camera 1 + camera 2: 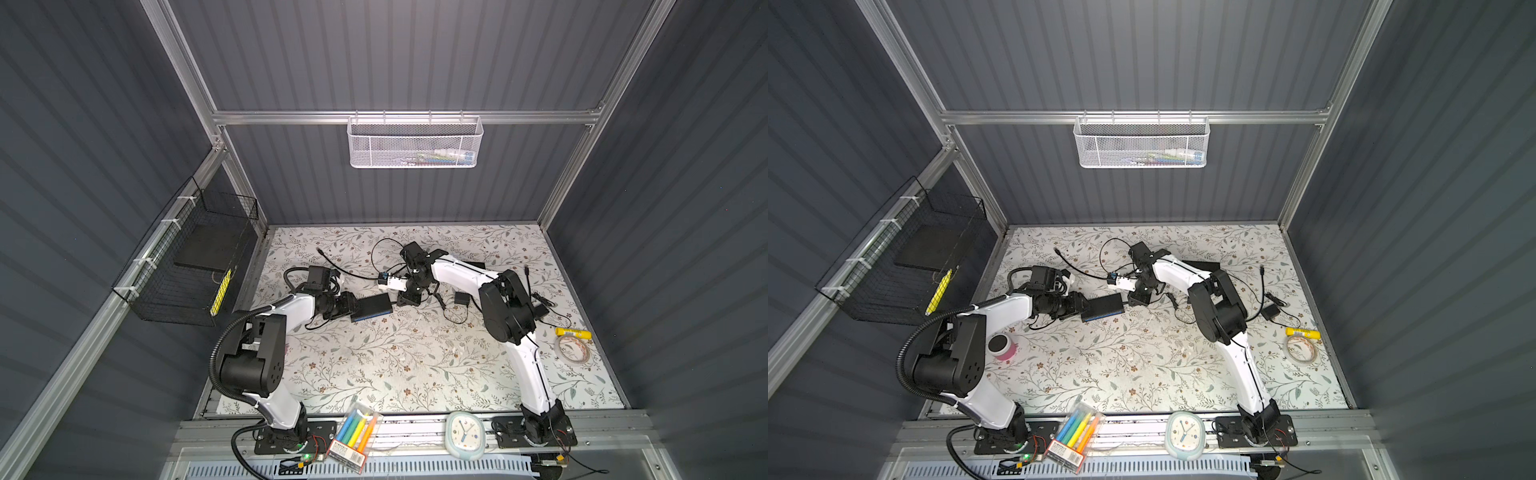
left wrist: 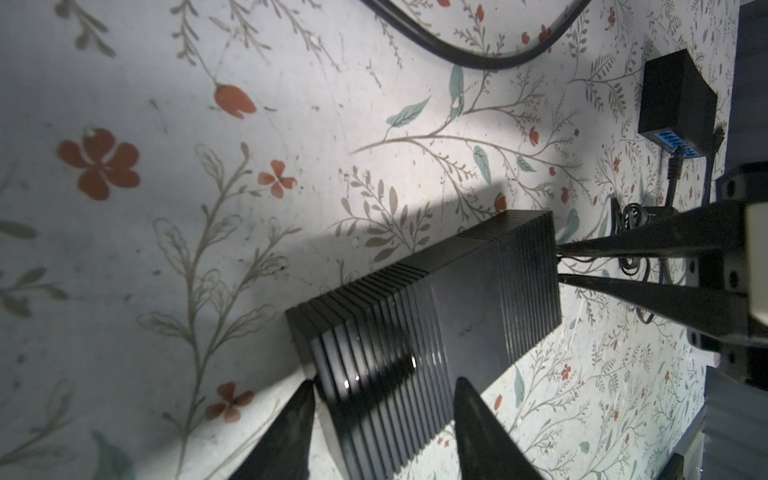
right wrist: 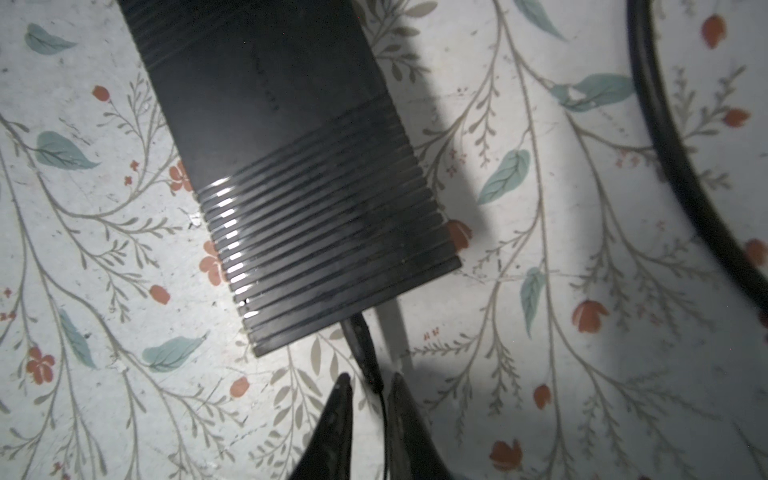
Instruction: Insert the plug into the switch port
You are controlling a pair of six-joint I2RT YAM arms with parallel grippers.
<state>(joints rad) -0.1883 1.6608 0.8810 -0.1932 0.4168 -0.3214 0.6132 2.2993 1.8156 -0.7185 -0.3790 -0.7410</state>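
Lying a little left of the table's point(image 1: 395, 365) middle, the black switch point(image 1: 372, 306) shows its blue face toward the near edge in both top views. The left gripper point(image 2: 384, 386) stands at the switch's left end. In the left wrist view its fingers point(image 2: 293, 428) stand half apart, one by the left end and one by the near long side of the ribbed housing.

The right gripper point(image 3: 370, 383) sits at the switch's opposite, right end and points mostly down. The plug point(image 3: 356, 332) meets that end face near the middle. How deep it sits in the port cannot be told. Its lead point(image 3: 376, 376) runs back between the right fingertips point(image 3: 341, 390), which stand narrow on either side of it. Whether they actually press on the lead cannot be told, since thin slivers of table show beside it.

A small black power adapter point(image 1: 462, 298) lies just right of the right gripper, with loose black wire around it. A roll of tape point(image 1: 573, 348) and a yellow stick point(image 1: 573, 332) rest near the table's right edge, well apart from the switch.
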